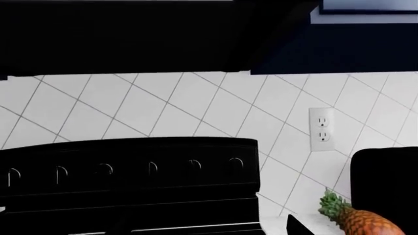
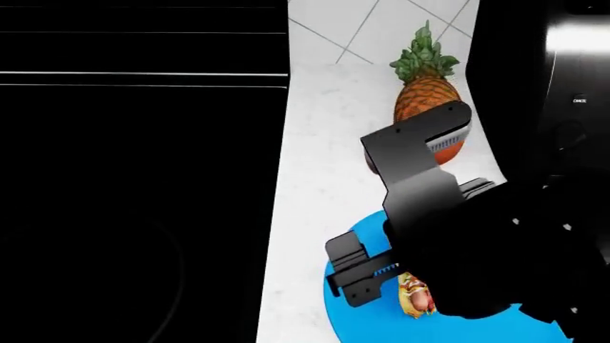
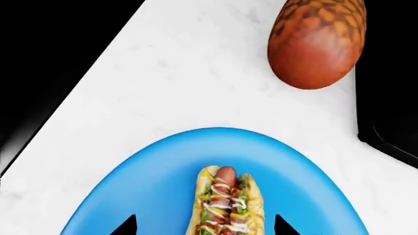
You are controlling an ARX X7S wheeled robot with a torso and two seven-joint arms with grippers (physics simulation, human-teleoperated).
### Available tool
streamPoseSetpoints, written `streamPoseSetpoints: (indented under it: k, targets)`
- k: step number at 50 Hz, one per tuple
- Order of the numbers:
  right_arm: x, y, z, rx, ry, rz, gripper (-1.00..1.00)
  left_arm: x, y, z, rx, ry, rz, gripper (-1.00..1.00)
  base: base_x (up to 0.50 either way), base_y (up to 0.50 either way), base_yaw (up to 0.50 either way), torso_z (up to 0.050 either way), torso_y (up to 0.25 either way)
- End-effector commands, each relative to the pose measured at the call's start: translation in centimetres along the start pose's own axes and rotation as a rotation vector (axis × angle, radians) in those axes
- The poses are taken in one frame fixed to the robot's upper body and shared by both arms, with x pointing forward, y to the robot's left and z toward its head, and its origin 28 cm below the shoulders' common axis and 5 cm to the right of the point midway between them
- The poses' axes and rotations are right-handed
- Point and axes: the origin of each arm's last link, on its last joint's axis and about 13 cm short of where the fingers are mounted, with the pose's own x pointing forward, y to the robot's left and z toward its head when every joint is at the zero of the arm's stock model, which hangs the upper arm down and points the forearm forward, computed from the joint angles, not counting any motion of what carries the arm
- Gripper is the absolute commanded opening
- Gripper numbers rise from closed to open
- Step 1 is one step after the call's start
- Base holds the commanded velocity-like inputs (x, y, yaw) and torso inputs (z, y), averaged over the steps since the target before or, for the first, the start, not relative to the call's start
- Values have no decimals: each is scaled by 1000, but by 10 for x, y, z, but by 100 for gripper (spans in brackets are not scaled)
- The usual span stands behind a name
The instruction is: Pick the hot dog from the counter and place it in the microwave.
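White marbled counter (image 3: 163,73) carries a round blue plate (image 3: 150,191) whose small yellow-bunned hot dog (image 3: 225,205) lies lengthwise between the right tool's (image 3: 205,229) spread tips

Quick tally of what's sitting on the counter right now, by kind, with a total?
Hot dog: 1
Blue plate: 1
Pineapple: 1
Toaster: 1
Total: 4

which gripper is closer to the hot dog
Right. The right gripper hangs over the blue plate, its fingertips on either side of the hot dog. The left gripper is out of view, its camera facing the stove.
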Motion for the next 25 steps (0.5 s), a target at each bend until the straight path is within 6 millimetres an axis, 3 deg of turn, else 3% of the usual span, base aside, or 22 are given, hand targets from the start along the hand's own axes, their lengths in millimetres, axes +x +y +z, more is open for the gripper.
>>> streamPoseSetpoints:
  k: [1,22,23,25]
  targets:
    - [15,2,-10,20,35,-9,100,-3,0,1,-1,5,3,100,0,0,0,0,0]
    - [23,4,-23,19,76,-40,100,-6,0,2,-9,13,7,100,0,0,0,0,0]
    - [23,4,-23,18,74,-41,-100,-6,0,2,-9,13,7,100,0,0,0,0,0]
    - [22,5,-23,13,75,-46,-100,-6,0,2,-10,13,8,100,0,0,0,0,0]
